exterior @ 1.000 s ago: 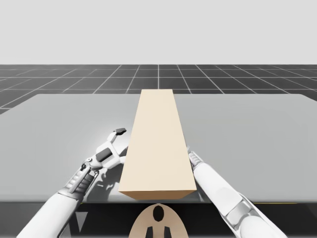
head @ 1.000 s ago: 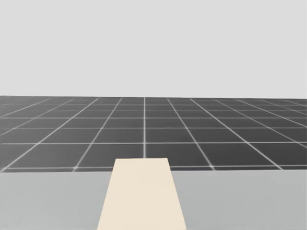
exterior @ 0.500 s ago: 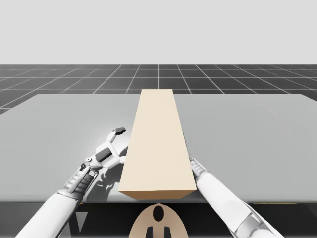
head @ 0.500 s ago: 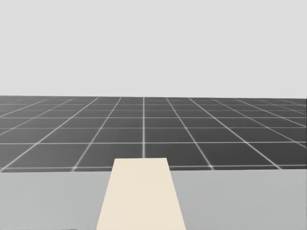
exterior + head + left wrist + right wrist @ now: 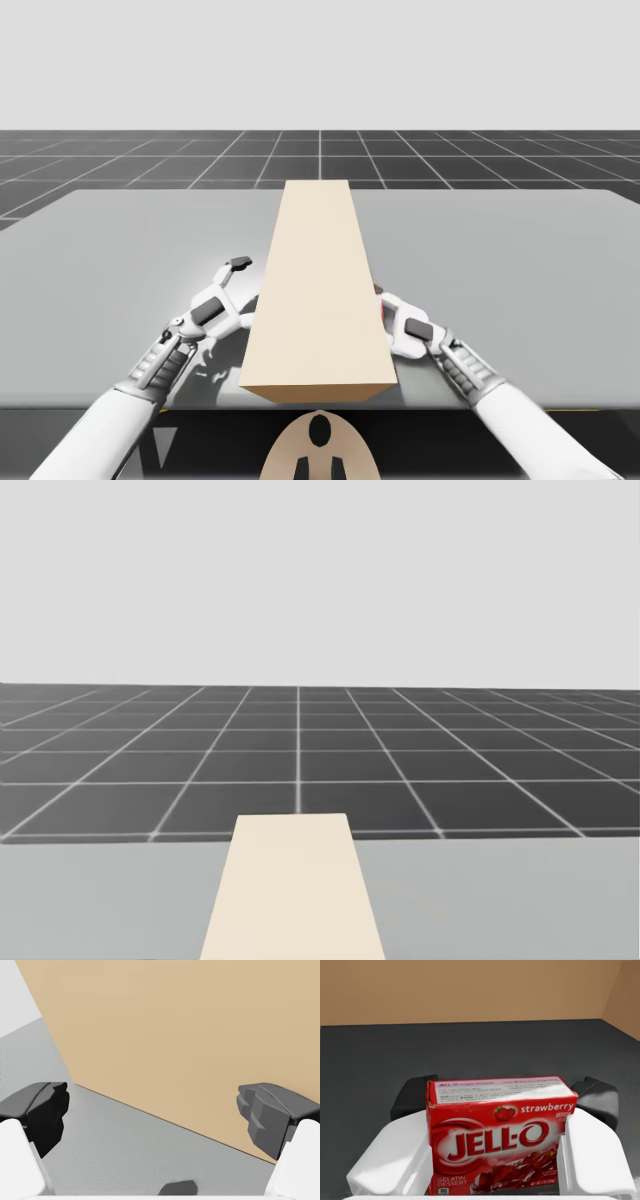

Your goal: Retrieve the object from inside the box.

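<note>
A long tan box (image 5: 318, 290) lies along the middle of the grey table (image 5: 500, 260); its far end is visible in the head view (image 5: 293, 890). My right gripper (image 5: 386, 308) is at the box's right side, shut on a small red box (image 5: 500, 1135). A sliver of that red box (image 5: 378, 291) peeks out beside the tan wall. In the right wrist view, a dark floor and tan inner walls (image 5: 470, 990) lie ahead of the right gripper (image 5: 502, 1097). My left gripper (image 5: 243, 292) stands open at the box's left side, facing the outer wall (image 5: 175, 1035) with nothing between its fingers (image 5: 45, 1110).
The grey table (image 5: 500, 900) spreads wide on both sides of the tan box. Beyond its far edge lies a dark gridded floor (image 5: 450, 160).
My right arm has drawn back and outward, so its hand now shows beside the tan box with the red box in it. The left arm has barely moved. My head has turned slightly.
</note>
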`<state>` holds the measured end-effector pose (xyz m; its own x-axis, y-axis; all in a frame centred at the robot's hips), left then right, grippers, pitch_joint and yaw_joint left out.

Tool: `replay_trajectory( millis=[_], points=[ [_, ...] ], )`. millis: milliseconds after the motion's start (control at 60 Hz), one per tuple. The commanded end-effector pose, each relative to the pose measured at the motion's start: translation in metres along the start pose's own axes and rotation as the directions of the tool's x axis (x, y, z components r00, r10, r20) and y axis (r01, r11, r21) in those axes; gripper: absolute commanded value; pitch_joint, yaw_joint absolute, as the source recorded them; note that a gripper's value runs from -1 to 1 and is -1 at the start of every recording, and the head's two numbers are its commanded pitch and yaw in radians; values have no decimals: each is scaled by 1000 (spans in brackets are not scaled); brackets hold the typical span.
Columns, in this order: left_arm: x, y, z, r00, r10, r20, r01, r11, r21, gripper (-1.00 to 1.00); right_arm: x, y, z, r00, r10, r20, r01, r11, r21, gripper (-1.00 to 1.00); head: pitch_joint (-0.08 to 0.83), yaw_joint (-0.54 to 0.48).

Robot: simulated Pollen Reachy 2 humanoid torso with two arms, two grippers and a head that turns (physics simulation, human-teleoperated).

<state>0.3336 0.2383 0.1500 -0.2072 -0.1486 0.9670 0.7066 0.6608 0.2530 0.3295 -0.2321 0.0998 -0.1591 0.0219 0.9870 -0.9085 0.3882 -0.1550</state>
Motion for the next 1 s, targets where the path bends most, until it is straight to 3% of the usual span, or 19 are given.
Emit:
replay_trajectory(
  millis=[17, 200, 317, 483, 650, 717, 900, 917, 950, 967, 1000],
  points=[
    [1, -1, -3, 1000, 5, 6, -5, 1000, 0, -1000, 13, -29, 59, 996, 83, 25, -81, 995, -62, 1000, 44, -46],
    [0, 0, -2, 1000, 6, 6, -6, 1000, 3, -1000, 33, -51, 91, 990, 144, 4, -142, 977, -159, 1000, 37, -44],
    [0, 1, -2, 1000, 7, 4, -7, 1000, 3, -1000, 55, -66, 109, 978, 208, 8, -199, 946, -257, 1000, 36, -38],
    [-1, 0, -3, 1000, 6, 0, -6, 1000, 4, -1000, 99, -93, 138, 957, 288, 31, -242, 852, -464, 1000, 39, -33],
    [-1, 0, -3, 1000, 6, -2, -6, 1000, 3, -1000, 136, -109, 158, 941, 339, 4, -270, 758, -594, 1000, 37, -24],
    [-2, 0, -3, 1000, 7, -3, -7, 1000, 5, -1000, 151, -114, 161, 936, 351, 7, -270, 734, -624, 1000, 37, -24],
    [-2, 1, -3, 1000, 8, -5, -8, 1000, 9, -1000, 198, -115, 157, 910, 414, 31, -288, 684, -670, 1000, 36, -19],
    [-3, 1, -3, 1000, 8, -6, -8, 1000, 10, -1000, 207, -114, 156, 902, 430, 35, -294, 672, -680, 1000, 36, -18],
    [-3, 1, -3, 1000, 8, -7, -8, 1000, 10, -1000, 210, -114, 155, 900, 434, 39, -294, 670, -682, 1000, 36, -18],
    [-3, 2, -3, 1000, 7, -8, -7, 1000, 11, -1000, 223, -111, 154, 891, 452, 51, -295, 659, -691, 1000, 36, -18],
    [-3, 2, -3, 1000, 7, -8, -7, 1000, 11, -1000, 229, -110, 153, 883, 467, 51, -302, 648, -699, 1000, 36, -17]
  ],
)
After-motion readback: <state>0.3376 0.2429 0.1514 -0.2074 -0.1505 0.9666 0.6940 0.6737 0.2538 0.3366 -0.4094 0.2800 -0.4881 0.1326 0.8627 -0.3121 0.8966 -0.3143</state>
